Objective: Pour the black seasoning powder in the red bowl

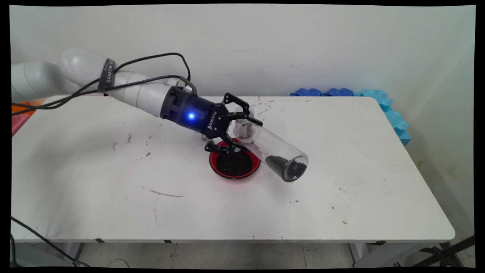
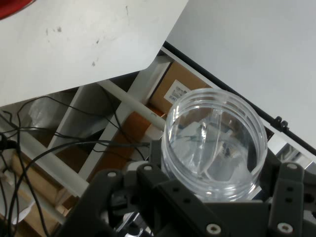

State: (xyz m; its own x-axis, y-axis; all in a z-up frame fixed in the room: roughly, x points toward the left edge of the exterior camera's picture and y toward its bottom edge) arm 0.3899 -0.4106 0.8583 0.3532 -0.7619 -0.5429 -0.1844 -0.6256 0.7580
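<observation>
Main view: hand (image 1: 240,131) grips tilted clear jar (image 1: 271,149).

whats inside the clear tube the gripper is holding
Black granules sit heaped at the closed lower end of the clear tube, held tilted by the gripper. The rest looks empty. The fingers cover part of its open end near the rim.

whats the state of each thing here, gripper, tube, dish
gripper: shut on the clear tube near its open end, held above the table
clear tube: tilted, closed end lowest and to the right, open mouth up by the fingers, some black granules lying at the closed end
red dish: flat on the white table, filled with black granules, just below the gripper
</observation>
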